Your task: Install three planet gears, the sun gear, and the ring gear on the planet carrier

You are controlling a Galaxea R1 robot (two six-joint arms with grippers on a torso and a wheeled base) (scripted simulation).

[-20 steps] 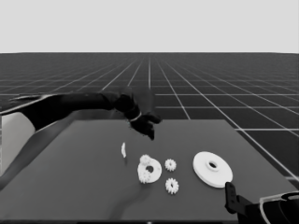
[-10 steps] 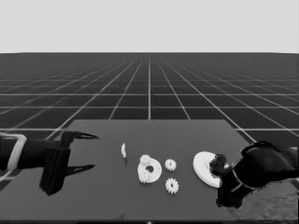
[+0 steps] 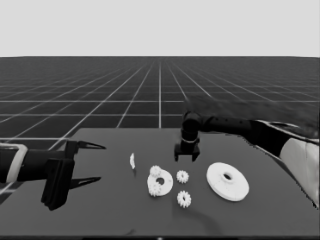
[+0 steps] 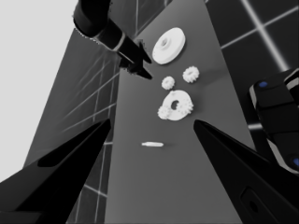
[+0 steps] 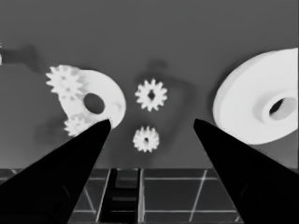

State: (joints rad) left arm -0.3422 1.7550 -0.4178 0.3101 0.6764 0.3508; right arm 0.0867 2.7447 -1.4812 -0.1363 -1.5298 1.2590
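Observation:
The smaller round part (image 3: pixel 166 183) lies mid-table with two small gears (image 3: pixel 156 171) on its left side. Two more gears lie loose to its right, one farther back (image 3: pixel 182 176) and one nearer (image 3: pixel 184 199). The larger round part (image 3: pixel 227 181) rests flat farther right. My right gripper (image 3: pixel 186 159) hangs open and empty just behind the loose gears. Its wrist view shows the loose gears (image 5: pixel 151 94), the smaller round part (image 5: pixel 111 95) and the larger round part (image 5: pixel 254 109) beyond its fingers. My left gripper (image 3: pixel 102 162) waits open over the table's left end.
A thin white piece (image 3: pixel 132 161) lies left of the smaller round part, also seen as the thin white piece (image 4: pixel 153 144) from the left wrist. Dark machinery with blue lights (image 4: pixel 275 116) stands past the table's edge.
The left arm drew back from the table's middle to the left edge. The right arm came in from the lower right, passed the larger round part and now hangs behind the gears.

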